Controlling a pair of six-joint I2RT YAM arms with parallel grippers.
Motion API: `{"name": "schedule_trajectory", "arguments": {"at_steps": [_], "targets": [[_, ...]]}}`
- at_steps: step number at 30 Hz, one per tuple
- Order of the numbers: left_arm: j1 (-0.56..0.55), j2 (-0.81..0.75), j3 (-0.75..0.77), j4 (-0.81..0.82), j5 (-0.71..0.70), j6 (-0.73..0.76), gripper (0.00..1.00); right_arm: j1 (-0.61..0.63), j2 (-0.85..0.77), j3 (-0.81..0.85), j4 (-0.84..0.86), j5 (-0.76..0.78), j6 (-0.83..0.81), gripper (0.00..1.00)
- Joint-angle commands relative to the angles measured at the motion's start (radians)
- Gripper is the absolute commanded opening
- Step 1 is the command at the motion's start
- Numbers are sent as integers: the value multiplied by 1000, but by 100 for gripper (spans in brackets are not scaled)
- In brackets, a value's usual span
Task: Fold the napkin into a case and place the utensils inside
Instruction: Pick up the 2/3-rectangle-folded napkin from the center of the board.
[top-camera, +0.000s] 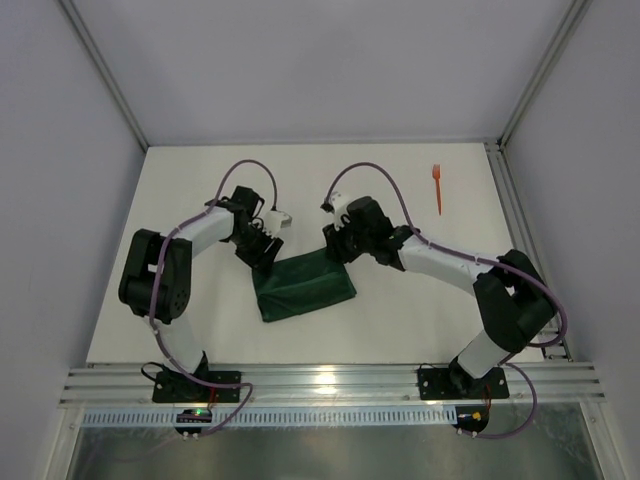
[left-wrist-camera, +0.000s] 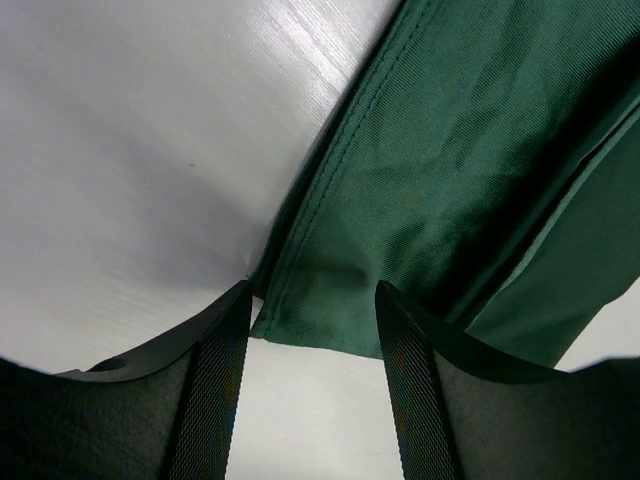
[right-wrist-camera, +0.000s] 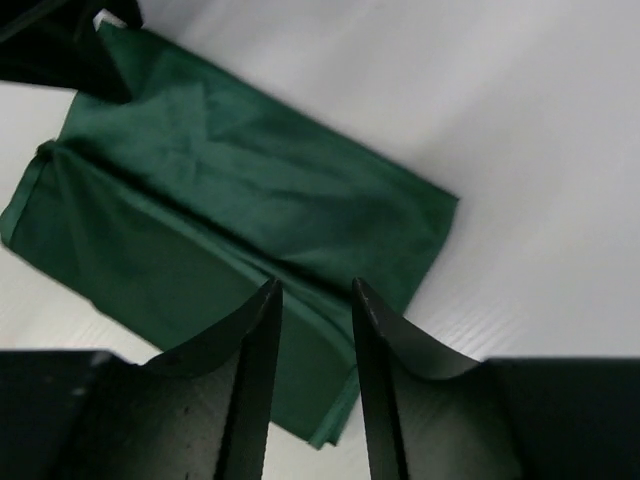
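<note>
The dark green napkin lies folded into a rectangle on the white table, between the two arms. My left gripper stands open at its far left corner; in the left wrist view the hemmed corner of the napkin lies just ahead of the gripper, ungripped. My right gripper is open at the far right corner, and its wrist view shows the gripper above the layered napkin with nothing held. One of the utensils, an orange fork, lies apart at the far right of the table.
An aluminium rail carrying both arm bases runs along the near edge. Metal frame posts and white walls bound the table on the right, left and back. The left gripper's dark fingers show at the top left of the right wrist view.
</note>
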Motion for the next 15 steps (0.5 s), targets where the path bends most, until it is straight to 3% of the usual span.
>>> {"name": "schedule_trajectory", "arguments": {"at_steps": [1,9,12,15], "targets": [[-14,48,-5,22,-44,-18,55,70,-56,-79,98,-60,95,37],[-39,101,-8,-5,-78,-13,52,117,-37,-263,320,-159,279,24],[-39,116,14,-27,-34,-12,47,117,1,-284,382,-184,327,21],[-39,128,29,-46,11,-12,33,116,39,-304,426,-173,364,18]]}}
